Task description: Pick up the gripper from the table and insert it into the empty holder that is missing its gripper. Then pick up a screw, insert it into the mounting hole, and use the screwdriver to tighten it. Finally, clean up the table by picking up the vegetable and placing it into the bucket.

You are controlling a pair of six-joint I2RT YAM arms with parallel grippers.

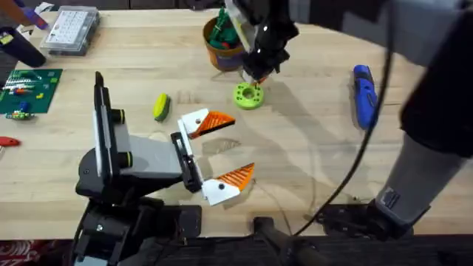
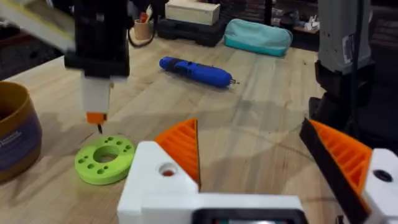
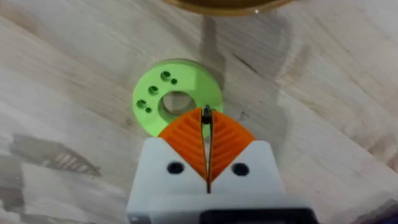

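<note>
The lime-green holder (image 1: 247, 96) (image 2: 104, 160) (image 3: 177, 102) lies flat on the table in front of the orange-brown bucket (image 1: 222, 46) (image 2: 15, 134). My right gripper (image 1: 256, 77) (image 2: 96, 116) (image 3: 206, 119) hangs just above the holder's rim, shut on a thin dark screw (image 3: 206, 114) pointing down. My left gripper (image 1: 233, 151) (image 2: 249, 130) is open and empty, low over the table near the holder. The yellow-green vegetable (image 1: 162, 107) lies to the left. The blue screwdriver (image 1: 363, 96) (image 2: 199, 71) rests at the right. The loose gripper part is out of view.
A clear parts box (image 1: 70, 29) and a green circuit board (image 1: 26, 89) sit at the far left. A black cable (image 1: 369, 140) hangs from the right arm over the table. A teal pouch (image 2: 258, 34) and a wooden box (image 2: 193, 11) lie beyond the screwdriver.
</note>
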